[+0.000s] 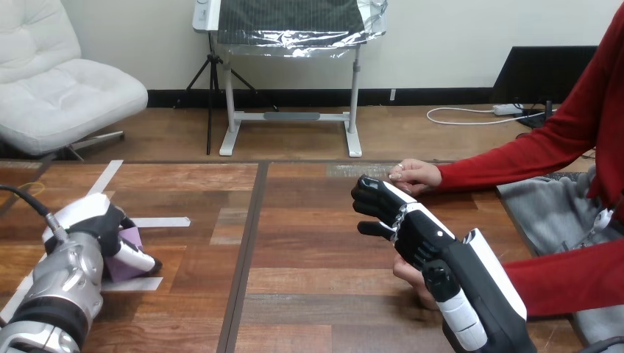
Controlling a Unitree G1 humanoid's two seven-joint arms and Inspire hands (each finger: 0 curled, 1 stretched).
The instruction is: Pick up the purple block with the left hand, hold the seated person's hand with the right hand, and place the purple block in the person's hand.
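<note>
Head view: taped wooden table (309,243); left hand (103,228) clasps purple block (134,245).

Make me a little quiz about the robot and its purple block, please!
1. What is the left hand curled round? A) a cup B) the purple block C) a spoon
2. True or false: the right hand is over the purple block.
3. Fill in: the person's nearer hand lies ___ the right hand.

Key: 1 B; 2 false; 3 under.
</note>
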